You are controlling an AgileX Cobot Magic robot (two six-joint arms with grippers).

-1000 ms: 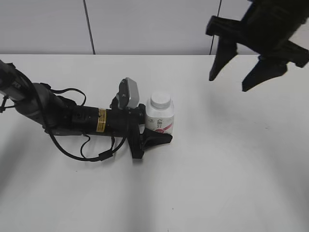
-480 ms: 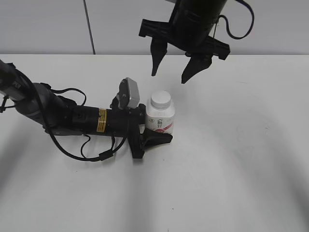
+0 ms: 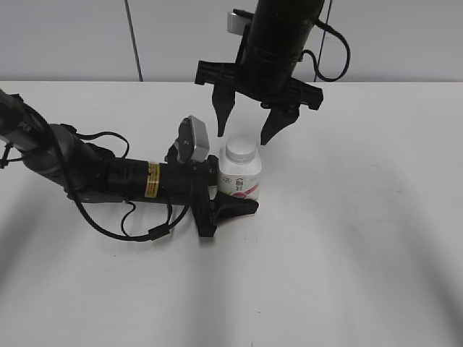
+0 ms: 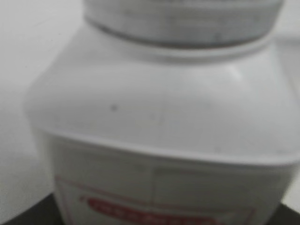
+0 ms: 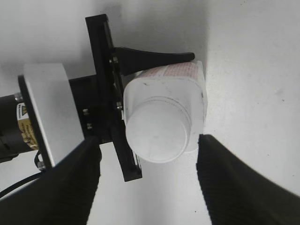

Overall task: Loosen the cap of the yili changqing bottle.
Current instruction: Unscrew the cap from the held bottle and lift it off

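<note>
Though white-capped, the yili changqing bottle (image 3: pixel 239 178) shows pink

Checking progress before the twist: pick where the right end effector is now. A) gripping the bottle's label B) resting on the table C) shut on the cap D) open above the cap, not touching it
D: the right end effector hangs open above the cap, its fingers spread to either side without contact.

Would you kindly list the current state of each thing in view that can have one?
yili changqing bottle: upright on the table, clamped at its body.
cap: on the neck, untouched.
left gripper: shut on the bottle.
right gripper: open, poised above the cap.
</note>
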